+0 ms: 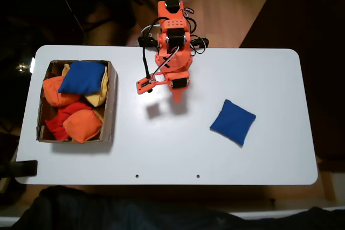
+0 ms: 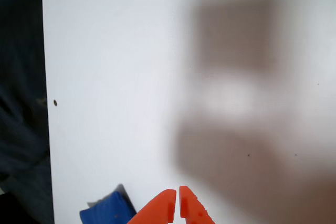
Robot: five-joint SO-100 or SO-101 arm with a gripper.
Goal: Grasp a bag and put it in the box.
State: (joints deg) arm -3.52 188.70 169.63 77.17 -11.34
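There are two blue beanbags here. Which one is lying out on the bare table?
The flat, pointed-cornered blue bag, alone on the white table right of the arm in the fixed view. The plumper blue beanbag sits in the cardboard box.

orange plastic arm (image 1: pixel 171 52) with black servo blocks, looping black and white cables, and 2 tapered orange fingers (image 2: pixel 157 211).

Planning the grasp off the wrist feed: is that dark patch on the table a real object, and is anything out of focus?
Wrist view: the patch is a soft shadow on the white table, not an object; the gripper tips and the bag corner look reasonably sharp. Fixed view: the bag, the box and the tabletop are evenly lit and sharp, while the surroundings are dark.
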